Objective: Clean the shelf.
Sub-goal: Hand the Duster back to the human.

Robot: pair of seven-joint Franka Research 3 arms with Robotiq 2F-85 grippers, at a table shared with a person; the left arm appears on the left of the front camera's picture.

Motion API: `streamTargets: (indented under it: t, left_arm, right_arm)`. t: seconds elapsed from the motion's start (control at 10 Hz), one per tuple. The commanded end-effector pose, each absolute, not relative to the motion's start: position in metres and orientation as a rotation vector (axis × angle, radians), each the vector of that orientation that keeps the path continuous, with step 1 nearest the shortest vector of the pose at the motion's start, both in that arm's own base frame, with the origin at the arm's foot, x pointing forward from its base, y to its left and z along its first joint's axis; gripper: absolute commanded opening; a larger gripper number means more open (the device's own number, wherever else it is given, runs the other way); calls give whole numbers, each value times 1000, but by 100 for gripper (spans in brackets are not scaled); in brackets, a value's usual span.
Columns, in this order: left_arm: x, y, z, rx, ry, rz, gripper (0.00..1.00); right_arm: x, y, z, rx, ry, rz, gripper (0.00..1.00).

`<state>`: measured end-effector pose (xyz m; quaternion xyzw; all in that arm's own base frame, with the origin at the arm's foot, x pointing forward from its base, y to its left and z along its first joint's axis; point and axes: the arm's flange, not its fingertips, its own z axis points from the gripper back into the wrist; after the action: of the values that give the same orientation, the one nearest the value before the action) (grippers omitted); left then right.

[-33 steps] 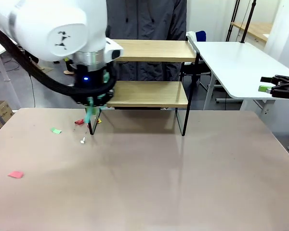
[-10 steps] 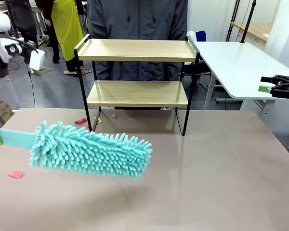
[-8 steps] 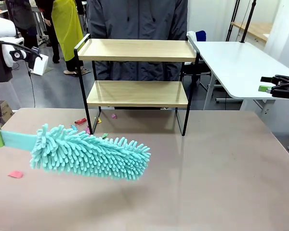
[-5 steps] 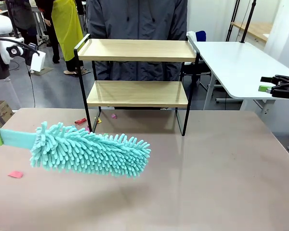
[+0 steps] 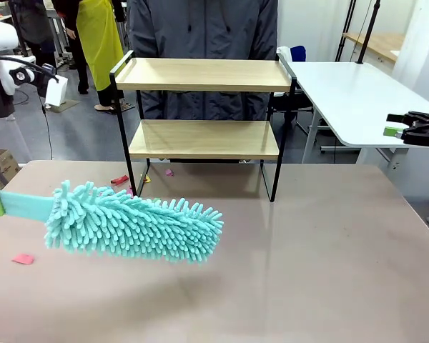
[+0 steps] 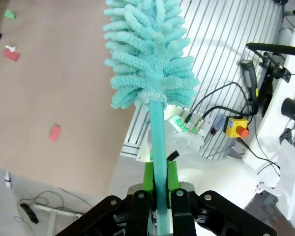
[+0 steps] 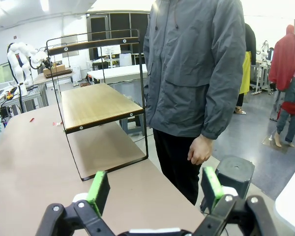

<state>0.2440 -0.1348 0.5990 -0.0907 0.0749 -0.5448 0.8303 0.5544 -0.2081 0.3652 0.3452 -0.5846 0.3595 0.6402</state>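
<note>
Shelf [image 5: 204, 138]: pale wood, black frame; fluffy duster [image 5: 132, 229]

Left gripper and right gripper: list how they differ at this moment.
The left gripper has its jaws shut on the teal duster by its handle; the right gripper has its jaws wide open, empty. The left gripper sits at the left edge of the table, holding the duster over it; the right gripper hangs off the right side, facing the shelf and the person. Both are black with green pads.
</note>
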Motion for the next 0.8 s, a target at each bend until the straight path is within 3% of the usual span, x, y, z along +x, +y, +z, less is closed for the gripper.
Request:
streamTargets:
  t: [0.0,0.1,0.2,0.7]
  left_arm:
    - [241,-134,604,-214,153,-1138,13]
    - [244,-135,599,-192,159,-1156,13]
    - [242,-117,613,-249,36,-1174,13]
    - [262,-136,568,-379,-217,-1301,13]
  right_arm:
    - [555,-206,371,785,-1327,805,100]
    - [554,-208,365,787,-1333,820,100]
    - [546,-189,401,787,-1308,916,100]
    - [507,-108,513,1028,-1180,1045,100]
